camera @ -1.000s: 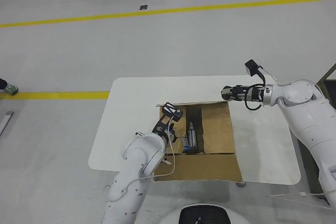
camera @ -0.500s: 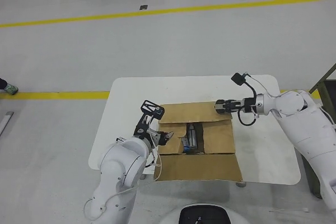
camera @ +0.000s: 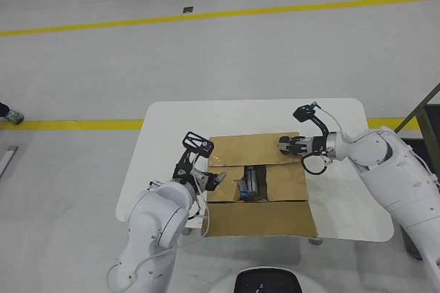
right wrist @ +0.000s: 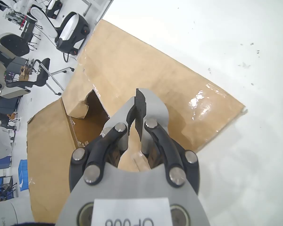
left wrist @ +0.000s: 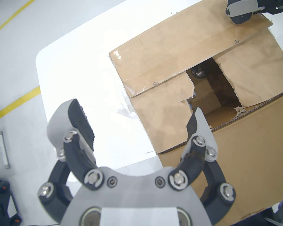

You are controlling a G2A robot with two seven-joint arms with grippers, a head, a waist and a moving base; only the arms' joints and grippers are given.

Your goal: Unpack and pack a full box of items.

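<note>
Box [camera: 287, 184] on table [camera: 169, 146], flaps part-closed, a gripper at each side.
Far flap [camera: 242, 149] is folded down, and a gap at the box's middle shows items [camera: 249, 181] inside. Right gripper [camera: 284, 143] is pinched tight with nothing held, tips at the far flap's right end. Left gripper [camera: 207, 178] is spread wide and empty, over the box's left edge.

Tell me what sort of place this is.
Probably a robotics lab or test hall: a yellow line painted on the floor, other robots parked near office chairs, and a table holding a cardboard box.
</note>
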